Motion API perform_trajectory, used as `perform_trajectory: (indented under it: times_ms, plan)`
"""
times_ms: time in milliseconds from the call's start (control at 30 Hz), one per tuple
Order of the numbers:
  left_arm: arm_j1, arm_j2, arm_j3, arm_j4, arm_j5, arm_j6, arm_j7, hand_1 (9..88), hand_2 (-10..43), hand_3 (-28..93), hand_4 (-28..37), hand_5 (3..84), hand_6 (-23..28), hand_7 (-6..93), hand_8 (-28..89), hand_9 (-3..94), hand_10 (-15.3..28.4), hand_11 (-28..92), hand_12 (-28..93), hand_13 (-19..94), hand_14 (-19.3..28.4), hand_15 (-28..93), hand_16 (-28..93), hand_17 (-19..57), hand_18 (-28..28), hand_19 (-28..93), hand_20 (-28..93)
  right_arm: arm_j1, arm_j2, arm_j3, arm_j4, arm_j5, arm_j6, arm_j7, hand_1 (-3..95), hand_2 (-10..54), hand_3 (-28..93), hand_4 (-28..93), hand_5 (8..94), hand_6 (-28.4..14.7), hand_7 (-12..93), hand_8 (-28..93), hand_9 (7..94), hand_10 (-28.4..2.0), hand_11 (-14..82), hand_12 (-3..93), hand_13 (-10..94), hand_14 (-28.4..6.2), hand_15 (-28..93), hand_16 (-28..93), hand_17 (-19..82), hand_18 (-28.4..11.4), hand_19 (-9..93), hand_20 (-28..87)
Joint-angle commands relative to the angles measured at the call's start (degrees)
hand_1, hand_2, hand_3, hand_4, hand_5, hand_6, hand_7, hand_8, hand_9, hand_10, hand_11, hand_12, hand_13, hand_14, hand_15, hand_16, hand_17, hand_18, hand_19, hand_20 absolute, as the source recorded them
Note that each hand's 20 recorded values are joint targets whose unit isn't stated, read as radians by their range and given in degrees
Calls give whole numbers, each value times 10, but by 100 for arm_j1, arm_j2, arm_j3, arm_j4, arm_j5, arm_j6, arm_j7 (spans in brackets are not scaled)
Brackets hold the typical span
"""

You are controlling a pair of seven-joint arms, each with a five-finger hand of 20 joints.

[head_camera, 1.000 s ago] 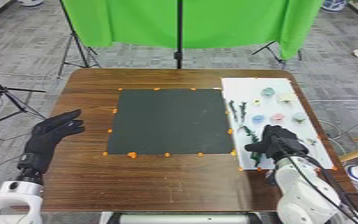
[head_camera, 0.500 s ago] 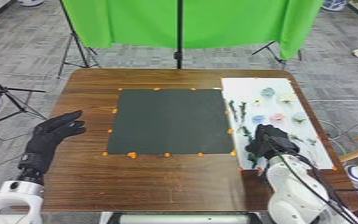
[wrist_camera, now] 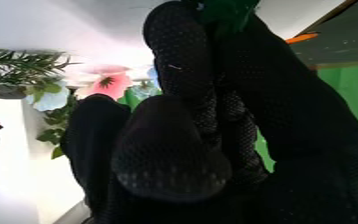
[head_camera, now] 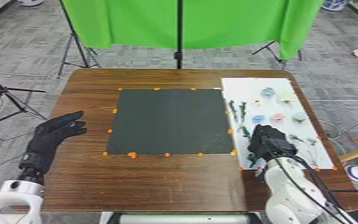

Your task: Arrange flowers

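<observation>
In the head view, my right hand [head_camera: 271, 142] is low over the near part of the white board [head_camera: 251, 85], at a dark green stem [head_camera: 251, 158] that it partly covers. The right wrist view shows my right hand [wrist_camera: 171, 150] with its fingertips closed round green leaves [wrist_camera: 229, 12]; the rest of that stem is hidden. Two other green stems [head_camera: 243, 111] lie farther up the board, beside pink [head_camera: 278, 117], blue [head_camera: 258, 119] and pale flowers [head_camera: 286, 97]. My left hand [head_camera: 58, 131] is held open at the table's left side.
A dark square mat [head_camera: 168, 121] with orange marks round its edge covers the middle of the brown table [head_camera: 167, 182]. Small green sprigs [head_camera: 310, 141] lie just right of my right hand. Behind the table hang a green cloth [head_camera: 131, 25] and stand tripods.
My right hand has moved slightly left over the board, and its fingers have drawn in round the stem. My left hand has stayed still.
</observation>
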Motion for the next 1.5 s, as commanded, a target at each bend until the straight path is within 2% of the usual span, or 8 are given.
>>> perform_trajectory:
  times_ms: [33, 300, 433, 533, 667, 733, 933, 1500]
  plan:
    - [72, 22, -48, -45, -14, 32, -103, 326, 29, 651, -177, 469, 56, 122, -56, 469, 143, 214, 134, 406, 198, 287, 0, 89, 155, 274, 290, -23, 330, 222, -466, -15, 604, -105, 560, -95, 576, 16, 831, -47, 308, 217, 905, -138, 406, 285, 937, 9, 662, 237, 701, -122, 932, 613]
    - [79, 248, -167, 72, -176, 99, -93, 325, 34, 651, -180, 471, 59, 120, -56, 468, 144, 213, 134, 401, 199, 289, 1, 83, 157, 276, 290, 610, 450, 69, -799, 399, 951, -229, 557, -95, 580, 18, 831, -48, 321, 211, 905, -138, 416, 278, 937, 10, 669, 234, 703, -126, 932, 629]
    - [69, 552, -167, 399, -487, 381, 191, 324, 33, 652, -180, 472, 58, 122, -56, 467, 144, 213, 133, 400, 199, 288, 0, 84, 155, 251, 272, 1559, 202, -677, -537, 640, 1007, -317, 558, -95, 580, 18, 831, -48, 323, 209, 905, -139, 418, 276, 937, 10, 671, 233, 704, -125, 932, 630]
    - [46, 744, -141, 680, -564, 564, 415, 324, 34, 655, -181, 478, 55, 129, -57, 470, 143, 216, 134, 402, 199, 285, -3, 89, 153, 233, 260, 2360, -132, -1368, -185, 811, 1031, -418, 559, -95, 579, 18, 832, -48, 324, 208, 905, -139, 419, 276, 937, 10, 671, 233, 705, -124, 932, 631]
    - [18, 872, -42, 953, -771, 829, 490, 325, 36, 667, -181, 489, 52, 141, -60, 482, 142, 223, 134, 410, 194, 286, -4, 95, 149, 225, 256, 3256, -733, -2119, 373, 919, 984, -575, 558, -95, 579, 21, 832, -48, 326, 207, 905, -139, 420, 274, 937, 10, 673, 232, 705, -124, 932, 632]
    - [47, 857, -6, 1004, -864, 869, 539, 325, 37, 670, -183, 490, 51, 144, -62, 485, 143, 225, 133, 411, 195, 288, -4, 96, 148, 224, 257, 3570, -982, -2407, 603, 986, 936, -624, 559, -95, 577, 21, 832, -48, 327, 207, 905, -139, 421, 274, 937, 11, 673, 232, 705, -124, 932, 632]
    - [-1, 813, 180, 1139, -822, 856, 546, 326, 31, 680, -185, 493, 51, 149, -66, 488, 145, 228, 132, 413, 193, 290, -6, 100, 147, 224, 261, 4534, -1315, -3474, 1176, 1569, 1113, -599, 560, -95, 574, 23, 832, -49, 328, 206, 905, -139, 423, 273, 937, 12, 673, 231, 706, -124, 932, 634]
    - [-276, 871, 578, 1219, -665, 768, 463, 331, 3, 714, -200, 490, 50, 156, -63, 475, 142, 234, 132, 403, 191, 294, -12, 102, 145, 222, 264, 3915, -2519, -3486, 1988, 1472, 728, -1426, 569, -95, 546, 24, 833, -53, 330, 199, 902, -135, 436, 272, 937, 18, 672, 231, 708, -122, 932, 633]
